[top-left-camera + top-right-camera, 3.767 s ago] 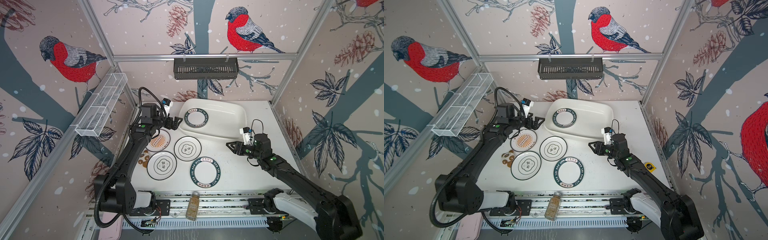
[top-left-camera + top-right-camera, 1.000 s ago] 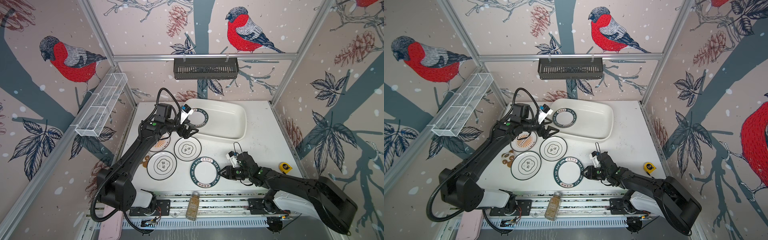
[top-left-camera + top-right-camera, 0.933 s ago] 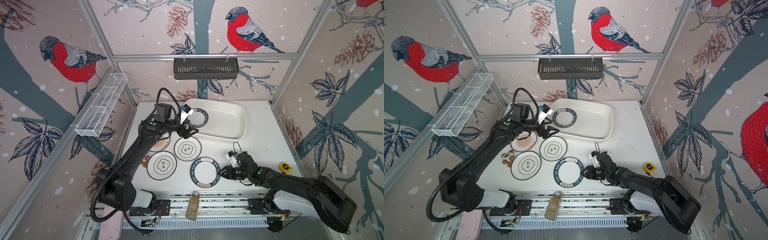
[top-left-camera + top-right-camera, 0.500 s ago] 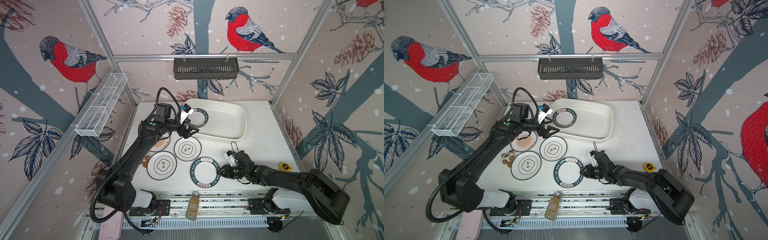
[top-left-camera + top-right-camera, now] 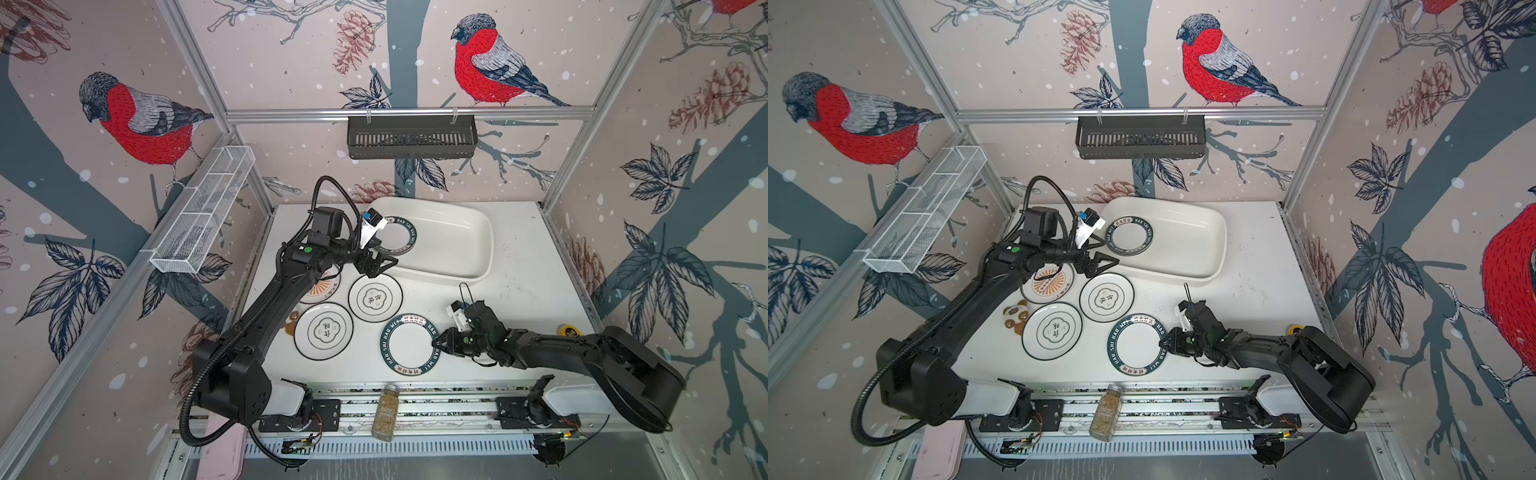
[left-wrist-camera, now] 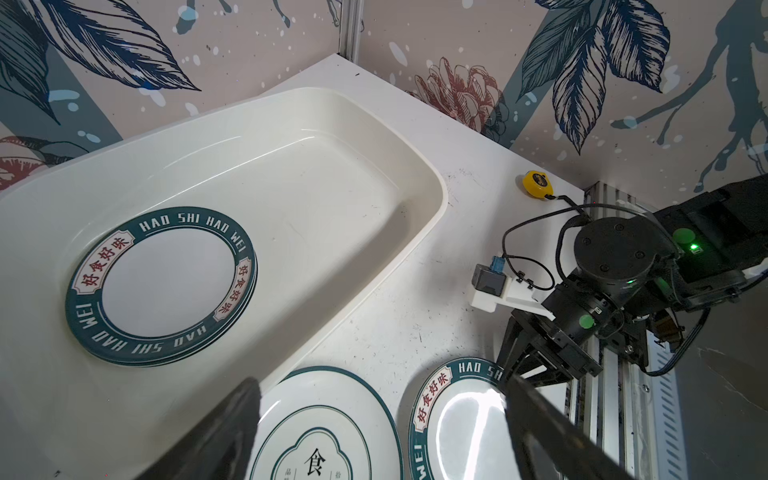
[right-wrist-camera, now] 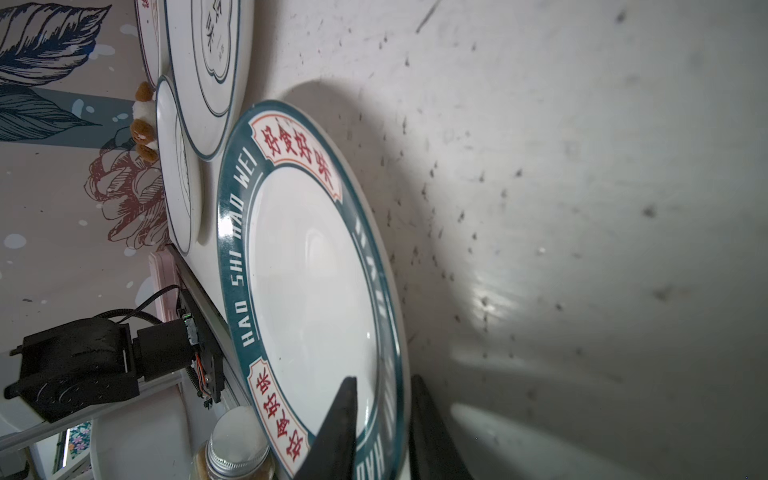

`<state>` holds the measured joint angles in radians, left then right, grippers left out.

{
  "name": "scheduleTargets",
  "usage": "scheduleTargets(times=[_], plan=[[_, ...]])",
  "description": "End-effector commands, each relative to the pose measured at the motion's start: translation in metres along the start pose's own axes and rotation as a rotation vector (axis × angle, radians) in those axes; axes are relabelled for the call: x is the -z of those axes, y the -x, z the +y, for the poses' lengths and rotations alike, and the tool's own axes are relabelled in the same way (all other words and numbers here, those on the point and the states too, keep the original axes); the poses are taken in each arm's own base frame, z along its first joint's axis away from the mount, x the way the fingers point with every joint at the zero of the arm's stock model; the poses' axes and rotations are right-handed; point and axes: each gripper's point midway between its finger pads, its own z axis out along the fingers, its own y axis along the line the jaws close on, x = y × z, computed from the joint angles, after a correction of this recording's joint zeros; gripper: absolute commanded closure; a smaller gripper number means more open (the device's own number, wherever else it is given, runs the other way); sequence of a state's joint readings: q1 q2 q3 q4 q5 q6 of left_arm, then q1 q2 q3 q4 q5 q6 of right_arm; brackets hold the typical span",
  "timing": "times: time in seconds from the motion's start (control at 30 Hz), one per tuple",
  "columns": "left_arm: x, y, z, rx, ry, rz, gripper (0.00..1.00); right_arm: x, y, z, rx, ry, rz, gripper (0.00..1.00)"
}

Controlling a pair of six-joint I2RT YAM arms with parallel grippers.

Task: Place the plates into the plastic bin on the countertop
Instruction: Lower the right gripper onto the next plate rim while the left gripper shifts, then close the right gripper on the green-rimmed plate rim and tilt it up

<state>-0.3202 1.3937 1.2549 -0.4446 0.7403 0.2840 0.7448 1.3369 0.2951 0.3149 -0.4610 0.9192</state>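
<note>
A green-lettered plate (image 5: pixel 409 345) (image 5: pixel 1137 345) (image 7: pixel 307 282) lies at the front of the countertop (image 5: pixel 519 291). My right gripper (image 5: pixel 435 344) (image 5: pixel 1162 343) (image 7: pixel 382 380) is closing on its right rim, one finger above and one below. Another green-lettered plate (image 5: pixel 394 240) (image 6: pixel 162 286) lies in the left end of the plastic bin (image 5: pixel 486 249) (image 6: pixel 332 187). Two flower-emblem plates (image 5: pixel 375 298) (image 5: pixel 323 330) and an orange sunburst plate (image 5: pixel 1047 283) sit left of centre. My left gripper (image 5: pixel 380 268) (image 5: pixel 1100 266) (image 6: pixel 380 384) hovers open and empty above the farther flower plate, by the bin's front edge.
A brown and white plush toy lies beside the left plates. A spice jar (image 5: pixel 384 411) stands on the front rail, and a yellow tape measure (image 5: pixel 568 331) is at the right edge. A black basket (image 5: pixel 411 137) and wire rack (image 5: pixel 203 208) hang on the walls.
My right gripper came forward from beside the bin to the front plate, and its jaws have narrowed onto the rim over the last second. The left arm swung over the plates earlier and now holds still.
</note>
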Motion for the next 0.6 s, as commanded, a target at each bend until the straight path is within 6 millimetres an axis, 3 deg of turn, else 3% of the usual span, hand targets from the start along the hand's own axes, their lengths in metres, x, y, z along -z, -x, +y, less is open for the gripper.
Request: scheduleTargets(times=[0.0,0.23,0.57], plan=[[0.0005,0.0066,-0.0051,-0.016,-0.025,-0.028,0.09,0.0,0.0018,-0.0065,-0.018,-0.034,-0.014,0.78],[-0.0004,0.0071,-0.006,-0.013,-0.033,-0.03,0.09,0.0011,0.0028,-0.0083,-0.025,-0.038,-0.027,0.82],[-0.0007,0.0078,-0.0069,-0.007,-0.041,-0.032,0.09,0.0006,0.0063,-0.0032,-0.025,-0.016,-0.039,0.78]])
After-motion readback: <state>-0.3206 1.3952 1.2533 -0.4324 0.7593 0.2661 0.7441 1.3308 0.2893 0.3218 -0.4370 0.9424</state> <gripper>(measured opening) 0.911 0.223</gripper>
